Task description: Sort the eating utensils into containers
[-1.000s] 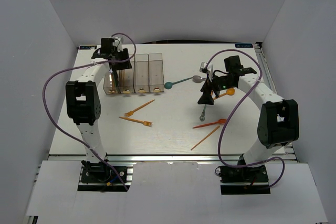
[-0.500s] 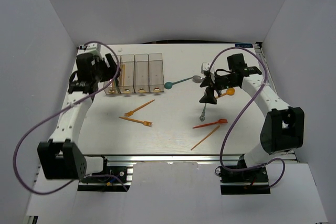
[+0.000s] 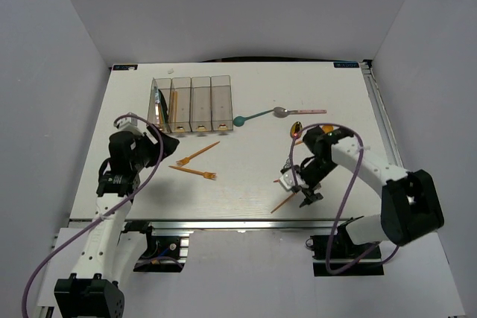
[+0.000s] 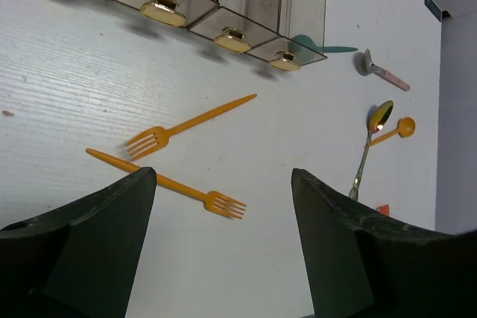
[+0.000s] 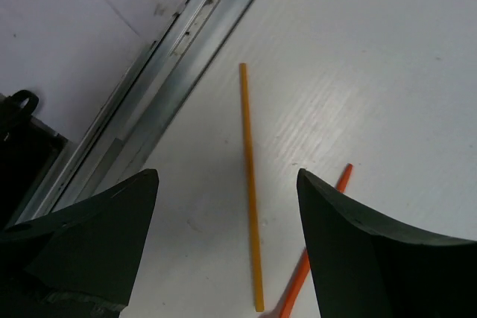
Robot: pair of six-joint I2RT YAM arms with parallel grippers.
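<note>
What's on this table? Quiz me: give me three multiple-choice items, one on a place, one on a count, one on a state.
1. Where does the teal spoon lie?
A. On the table, right of the containers
B. Inside the leftmost bin
C. In a gripper

2. How many orange forks lie in front of the containers?
A. One
B. Two
C. Four

3. How is the right gripper?
A. Shut on a fork
B. Open, holding nothing
C. Shut on a spoon

Answers:
1 A, its bowl lies beside the rightmost bin.
2 B, the left wrist view shows both.
3 B, its jaws stand apart above an orange utensil lying on the table.
</note>
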